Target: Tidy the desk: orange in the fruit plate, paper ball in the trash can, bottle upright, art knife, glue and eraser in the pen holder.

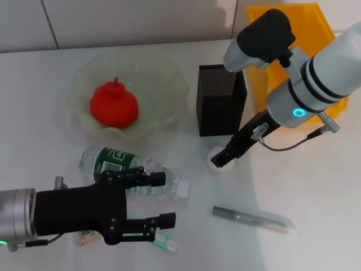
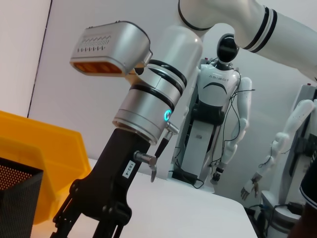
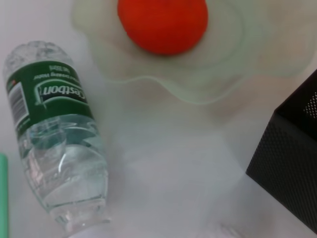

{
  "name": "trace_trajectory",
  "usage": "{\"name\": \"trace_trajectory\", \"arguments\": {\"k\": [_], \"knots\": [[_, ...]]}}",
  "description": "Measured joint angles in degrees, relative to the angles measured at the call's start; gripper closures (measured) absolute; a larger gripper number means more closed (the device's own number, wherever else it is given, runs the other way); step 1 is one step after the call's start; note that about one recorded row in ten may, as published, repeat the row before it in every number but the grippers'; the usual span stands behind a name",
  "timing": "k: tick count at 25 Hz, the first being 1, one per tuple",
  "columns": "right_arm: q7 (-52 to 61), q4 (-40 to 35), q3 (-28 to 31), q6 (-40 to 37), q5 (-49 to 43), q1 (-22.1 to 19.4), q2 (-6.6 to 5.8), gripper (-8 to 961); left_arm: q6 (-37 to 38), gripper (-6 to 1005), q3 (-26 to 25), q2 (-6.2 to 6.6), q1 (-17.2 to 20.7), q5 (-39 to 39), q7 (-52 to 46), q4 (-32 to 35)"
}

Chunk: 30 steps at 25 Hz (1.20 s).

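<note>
The orange (image 1: 114, 105) lies in the fruit plate (image 1: 169, 79); both also show in the right wrist view, orange (image 3: 162, 22) and plate (image 3: 218, 74). The bottle (image 1: 127, 167) lies on its side, cap to the right; it also shows in the right wrist view (image 3: 54, 134). My left gripper (image 1: 164, 200) is open and empty, just in front of the bottle. My right gripper (image 1: 220, 160) is down at the white paper ball (image 1: 214, 153), in front of the pen holder (image 1: 220, 101). The art knife (image 1: 254, 219) lies front right. The eraser (image 1: 87, 237) and glue (image 1: 166, 244) lie under the left gripper.
The yellow trash can (image 1: 290, 22) stands at the back right, behind my right arm; it also shows in the left wrist view (image 2: 44, 153). The pen holder's corner (image 3: 292, 163) is close beside the right wrist camera.
</note>
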Motion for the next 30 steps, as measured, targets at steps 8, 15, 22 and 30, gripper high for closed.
{"name": "trace_trajectory", "arguments": {"k": [8, 15, 22, 30], "knots": [[-0.47, 4.69, -2.12, 3.11, 0.46, 2.08, 0.04, 223, 0.15, 205, 0.0, 0.0, 0.25, 0.0, 0.0, 0.17], [-0.5, 6.21, -3.52, 3.63, 0.56, 3.35, 0.02, 235, 0.17, 205, -0.11, 0.0, 0.24, 0.0, 0.0, 0.17], [-0.53, 6.31, -3.04, 3.46, 0.64, 3.71, -0.08, 348, 0.17, 205, -0.32, 0.01, 0.25, 0.0, 0.06, 0.17], [-0.46, -7.82, 2.1, -5.7, 2.56, -0.36, -0.02, 567, 0.5, 205, -0.44, 0.07, 0.61, 0.0, 0.09, 0.42]]}}
